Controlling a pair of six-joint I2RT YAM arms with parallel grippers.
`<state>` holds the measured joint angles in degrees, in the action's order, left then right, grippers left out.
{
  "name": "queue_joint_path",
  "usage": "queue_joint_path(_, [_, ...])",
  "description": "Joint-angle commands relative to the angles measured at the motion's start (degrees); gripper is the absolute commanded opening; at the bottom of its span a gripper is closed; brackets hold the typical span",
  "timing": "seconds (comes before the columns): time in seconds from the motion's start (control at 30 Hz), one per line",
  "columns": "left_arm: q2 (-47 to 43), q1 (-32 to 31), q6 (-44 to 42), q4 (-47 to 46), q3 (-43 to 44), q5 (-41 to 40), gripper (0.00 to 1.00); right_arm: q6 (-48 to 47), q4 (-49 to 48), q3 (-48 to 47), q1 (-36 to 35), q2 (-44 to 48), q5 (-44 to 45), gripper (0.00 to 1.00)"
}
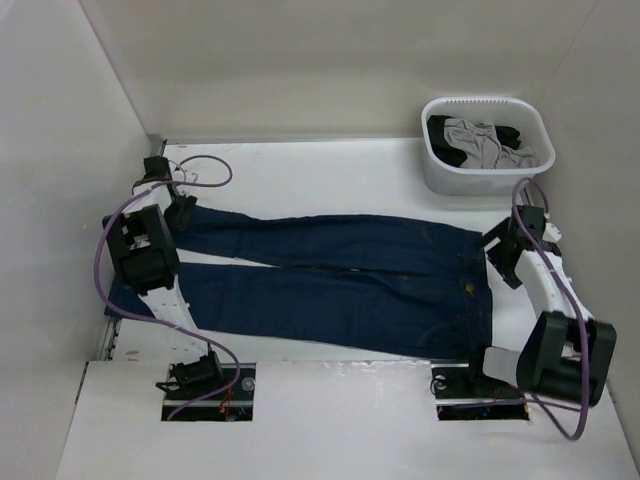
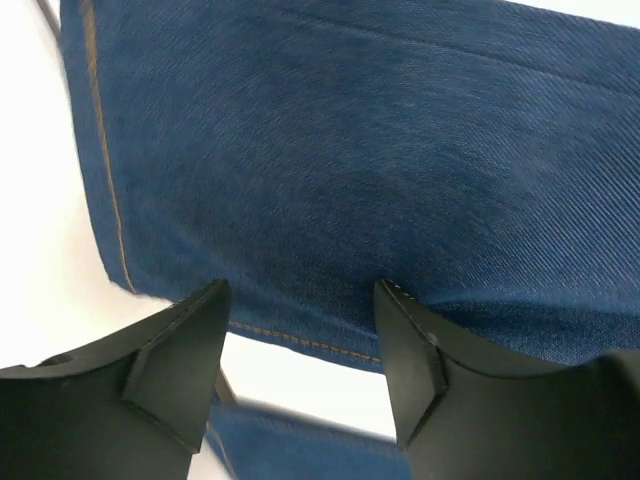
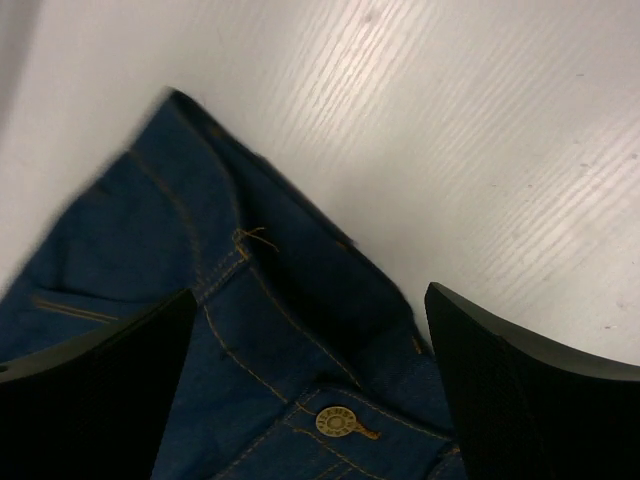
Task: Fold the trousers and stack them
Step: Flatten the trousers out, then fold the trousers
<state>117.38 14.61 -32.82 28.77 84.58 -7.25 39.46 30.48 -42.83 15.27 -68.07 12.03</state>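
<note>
Left arm point(image 1: 150, 255) is hiding some leg ends from me | jeans point(image 1: 340, 280) lying flat on counter point(image 1: 330, 175), waist toward right edge | I'm holding left gripper point(image 2: 300, 295) and right gripper point(image 3: 308, 295) agape, gripping nothing.

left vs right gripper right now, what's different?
Left gripper sits over a leg hem of the jeans; right gripper sits over the waistband corner, by the brass button. Right's fingers look spread wider than left's. Shared: both are open and neither holds any cloth.
</note>
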Motion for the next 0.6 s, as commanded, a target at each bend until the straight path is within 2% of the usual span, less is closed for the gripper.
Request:
queue_joint_path(0.0, [-6.3, -0.2, -0.6, 3.7, -2.7, 3.9, 0.6, -5.2, -1.1, -5.3, -4.2, -6.0, 0.1, 1.0])
queue_joint_path(0.1, [-10.2, 1.0, 1.6, 3.1, -0.1, 9.2, 0.63, -6.6, -2.0, -8.7, -8.2, -11.5, 0.1, 1.0])
queue_joint_path(0.2, [-9.7, 2.7, 3.5, 2.9, 4.9, 10.3, 0.64, -7.1, -4.8, -11.2, -10.9, -15.1, -0.5, 1.0])
queue_joint_path(0.4, [3.4, 5.2, 6.6, 4.8, 18.0, 7.3, 0.64, -9.0, -6.0, -15.7, -13.0, -19.9, -0.8, 1.0])
queue_joint_path(0.57, [15.4, 6.1, 13.8, 7.6, 30.4, 5.8, 0.64, -8.7, -6.3, -19.0, -13.2, -22.2, -1.8, 1.0])
